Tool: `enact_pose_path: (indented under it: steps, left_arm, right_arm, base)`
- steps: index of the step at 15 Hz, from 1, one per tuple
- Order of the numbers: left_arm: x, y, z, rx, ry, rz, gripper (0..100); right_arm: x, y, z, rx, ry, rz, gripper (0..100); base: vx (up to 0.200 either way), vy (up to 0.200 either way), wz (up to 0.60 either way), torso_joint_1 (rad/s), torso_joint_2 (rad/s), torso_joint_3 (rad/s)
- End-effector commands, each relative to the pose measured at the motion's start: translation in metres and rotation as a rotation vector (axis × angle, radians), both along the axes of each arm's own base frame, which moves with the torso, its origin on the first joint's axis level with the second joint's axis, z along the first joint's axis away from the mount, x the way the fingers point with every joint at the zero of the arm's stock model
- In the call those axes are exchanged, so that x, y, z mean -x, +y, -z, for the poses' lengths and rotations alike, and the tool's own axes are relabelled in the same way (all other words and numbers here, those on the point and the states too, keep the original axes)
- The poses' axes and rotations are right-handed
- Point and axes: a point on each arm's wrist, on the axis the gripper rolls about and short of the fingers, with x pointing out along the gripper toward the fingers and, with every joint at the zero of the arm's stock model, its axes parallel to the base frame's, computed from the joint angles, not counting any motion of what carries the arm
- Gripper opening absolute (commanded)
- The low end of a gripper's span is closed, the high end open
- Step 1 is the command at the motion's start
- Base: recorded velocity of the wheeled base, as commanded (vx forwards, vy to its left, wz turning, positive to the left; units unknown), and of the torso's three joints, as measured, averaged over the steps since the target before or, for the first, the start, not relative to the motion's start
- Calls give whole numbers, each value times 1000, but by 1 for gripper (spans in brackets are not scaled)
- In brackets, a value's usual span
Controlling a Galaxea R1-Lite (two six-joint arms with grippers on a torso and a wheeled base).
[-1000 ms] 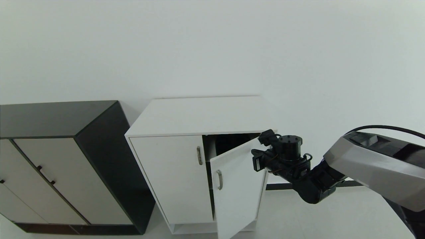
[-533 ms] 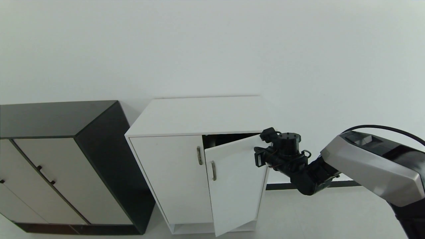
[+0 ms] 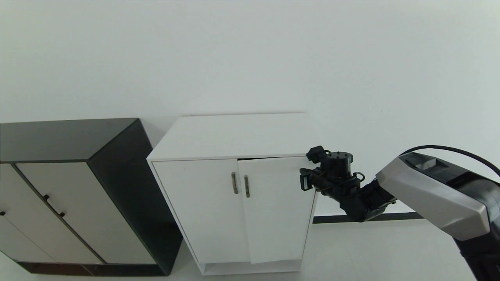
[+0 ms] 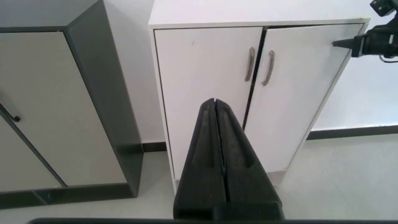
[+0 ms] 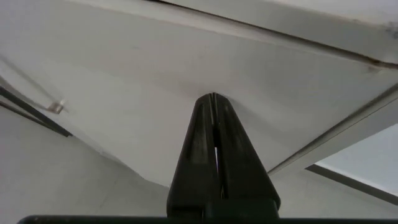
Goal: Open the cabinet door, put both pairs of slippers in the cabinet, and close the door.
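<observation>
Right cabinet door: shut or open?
Nearly shut: the right door shows a thin dark gap along its top edge; right gripper is against its face.

The white cabinet (image 3: 234, 136) is standing upright, its right door (image 3: 277, 218) sitting nearly shut, showing a thin dark gap along its top.

A second ago the right door (image 3: 277, 210) of the white cabinet (image 3: 234, 134) stood well ajar. It has now swung almost flush, leaving a thin dark gap along its top edge. Its handle (image 3: 247, 186) moved up and left in the frame, to just beside the left door's handle (image 3: 234, 182). My right gripper (image 3: 304, 183) followed the door's outer edge, staying at about the same height.
</observation>
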Motion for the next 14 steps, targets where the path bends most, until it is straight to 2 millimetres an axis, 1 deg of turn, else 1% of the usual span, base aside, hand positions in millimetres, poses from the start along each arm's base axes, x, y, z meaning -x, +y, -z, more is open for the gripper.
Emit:
enact_pose_path:
  steps: [1,9,10,12,13,14]
  left_arm:
    - [0,0,0,0,0,0,0]
    - [0,0,0,2,0,0,0]
    - [0,0,0,2,0,0,0]
    - [0,0,0,2,0,0,0]
    - [0,0,0,2,0,0,0]
    - [0,0,0,2,0,0,0]
  right_arm:
    - [-3,0,3,3,5,1,0]
    - [-2,1,1,-2,-1,0,0]
    - [2,0,-1,0,-2,0,0]
    - [16,-2,-13,-4,-11,-6,0]
    - [30,-7,-23,-9,-23,-11,0]
    - [35,-9,-24,-9,-22,-11,0]
  base:
    - [0,0,0,0,0,0]
    - [0,0,0,0,0,0]
    - [0,0,0,0,0,0]
    - [0,0,0,0,0,0]
    - [0,0,0,0,0,0]
    - [0,0,0,0,0,0]
